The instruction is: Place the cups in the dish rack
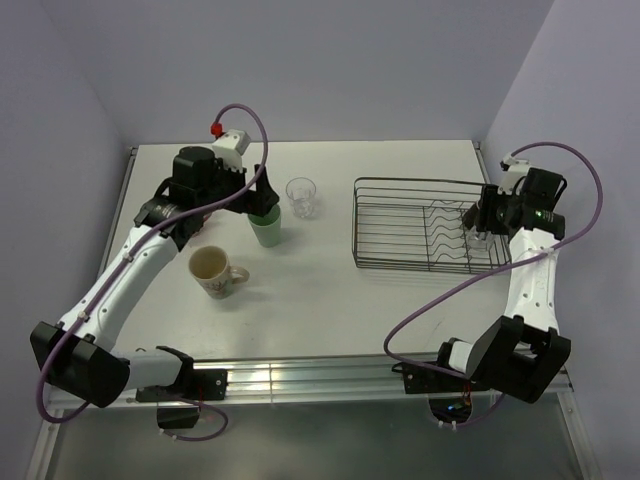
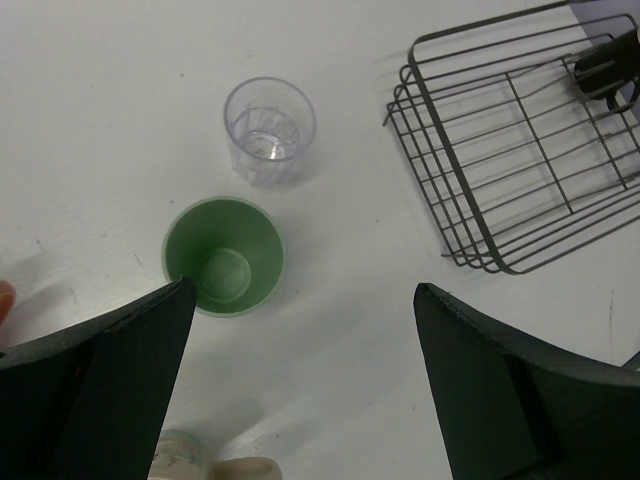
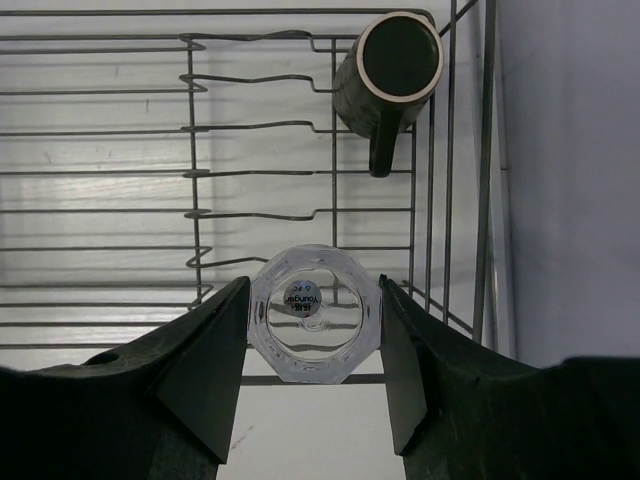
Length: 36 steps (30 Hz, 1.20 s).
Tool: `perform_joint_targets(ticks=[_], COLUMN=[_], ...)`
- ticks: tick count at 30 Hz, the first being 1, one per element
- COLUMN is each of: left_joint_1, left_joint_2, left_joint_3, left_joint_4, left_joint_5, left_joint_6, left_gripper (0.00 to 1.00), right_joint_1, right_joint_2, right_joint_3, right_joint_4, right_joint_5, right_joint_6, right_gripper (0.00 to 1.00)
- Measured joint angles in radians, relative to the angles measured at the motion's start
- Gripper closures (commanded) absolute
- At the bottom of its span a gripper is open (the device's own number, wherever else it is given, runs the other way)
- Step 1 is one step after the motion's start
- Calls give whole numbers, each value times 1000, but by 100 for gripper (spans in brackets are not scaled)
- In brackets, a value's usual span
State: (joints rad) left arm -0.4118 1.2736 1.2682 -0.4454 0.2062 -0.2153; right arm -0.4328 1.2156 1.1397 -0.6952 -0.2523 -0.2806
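Progress: approx a third in, by my read. The black wire dish rack sits right of centre in top view, on the white surface.

Done:
- small dark brown handled cup is in the rack, upper right of right wrist view, mouth twd camera. Upright or tipped, can't tell.

In hand:
- clear faceted glass is clamped between the fingers of the right gripper, both fingers touching its sides, at lower centre of that view and within the rack's right end.
- Resting on the wires or just above them, can't tell. Not yet let go, so I count it as half done.

Left to do, all on the surface left of the rack:
- green plastic tumbler, upright, centre-left of left wrist view
- second clear glass, just above it in frame, close but apart
- cream patterned mug, lower left of top view

Left gripper: jaws fully apart, holding nothing, hovering over the tumbler, which is offset twd the left finger. Looks like the next pick.

One other likely cup, reddish-orange, partly seen at the left edge of left wrist view.
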Motion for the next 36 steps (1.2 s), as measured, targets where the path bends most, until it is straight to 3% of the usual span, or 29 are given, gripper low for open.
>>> perform_joint_targets(ticks=[23, 36], left_joint_1=[61, 61], left_joint_2=[18, 25], left_joint_3=[45, 45], left_joint_4=[-13, -12], left_joint_5=[-1, -1], left_joint_6=[10, 9], left_gripper=[1, 1], right_joint_1=[-23, -66], right_joint_2=[-13, -25], right_joint_3=[-251, -316], right_joint_4=[352, 455], right_joint_5=[66, 57], right_joint_6=[-1, 0], right_gripper=[100, 100])
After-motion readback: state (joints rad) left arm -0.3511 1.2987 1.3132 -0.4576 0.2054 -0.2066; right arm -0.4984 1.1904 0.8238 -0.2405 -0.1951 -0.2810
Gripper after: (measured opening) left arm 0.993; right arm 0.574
